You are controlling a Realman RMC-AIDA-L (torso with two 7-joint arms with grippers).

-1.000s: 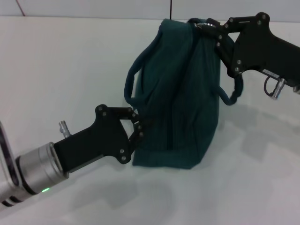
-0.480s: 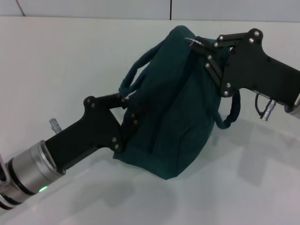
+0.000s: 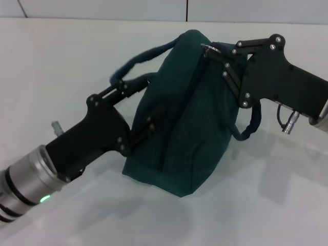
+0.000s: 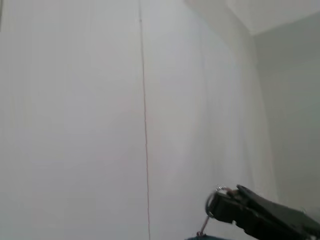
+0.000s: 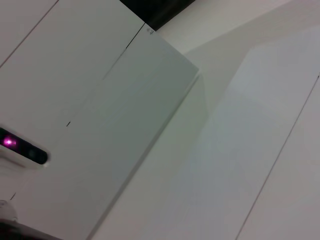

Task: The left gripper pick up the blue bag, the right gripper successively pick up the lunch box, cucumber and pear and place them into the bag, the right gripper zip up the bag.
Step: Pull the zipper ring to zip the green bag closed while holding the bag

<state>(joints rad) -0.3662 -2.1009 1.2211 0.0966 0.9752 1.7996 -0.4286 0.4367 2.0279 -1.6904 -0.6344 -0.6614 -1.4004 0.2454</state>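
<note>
The blue bag (image 3: pixel 189 123) stands tilted on the white table, its top leaning toward the far right. My left gripper (image 3: pixel 147 105) is at the bag's left side under one handle (image 3: pixel 138 61), fingers spread and open. My right gripper (image 3: pixel 208 50) is at the bag's top, shut on the silver zipper pull (image 3: pixel 207 46). The left wrist view shows that right gripper's tip (image 4: pixel 222 202) with the zipper pull (image 4: pixel 206 217) hanging from it. The second handle (image 3: pixel 251 123) hangs under the right gripper. Lunch box, cucumber and pear are out of view.
The white table (image 3: pixel 61 61) runs out around the bag on all sides, with a wall seam at the far edge. The right wrist view shows only pale wall panels and a small device with a magenta light (image 5: pixel 10 142).
The bag has tilted and shifted left. My left gripper rose and its fingers spread apart off the bag's side. My right gripper moved left along the bag's top.
</note>
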